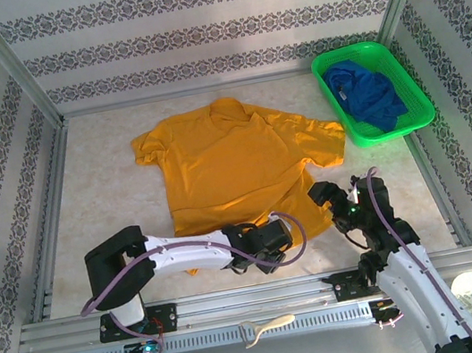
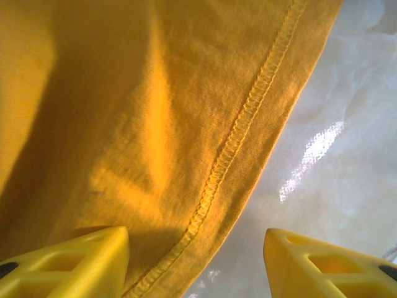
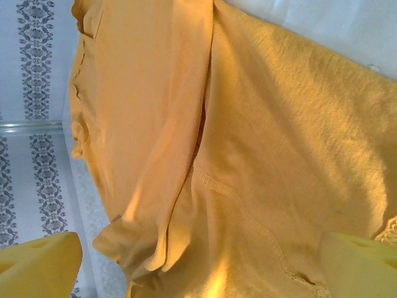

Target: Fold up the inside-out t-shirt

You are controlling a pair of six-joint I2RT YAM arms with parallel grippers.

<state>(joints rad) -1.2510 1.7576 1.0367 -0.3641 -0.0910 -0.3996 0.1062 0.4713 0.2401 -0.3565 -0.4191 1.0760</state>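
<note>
The orange-yellow t-shirt [image 1: 238, 162] lies spread in the middle of the table, collar toward the back, stitched seams showing. My left gripper [image 1: 270, 245] sits low at the shirt's near hem; in the left wrist view its yellow fingers [image 2: 74, 261] stand about half open, closing, with the stitched hem [image 2: 242, 130] running between them. My right gripper [image 1: 329, 202] is at the shirt's near right corner. In the right wrist view its yellow fingertips [image 3: 40, 264] are spread wide, open, over the bunched fabric [image 3: 248, 155] with a seam.
A green basket [image 1: 410, 79] at the back right holds a dark blue garment [image 1: 371, 92]. Patterned walls close the table on three sides. A metal rail [image 1: 240, 307] runs along the near edge, with a cream tool [image 1: 266, 327] on it.
</note>
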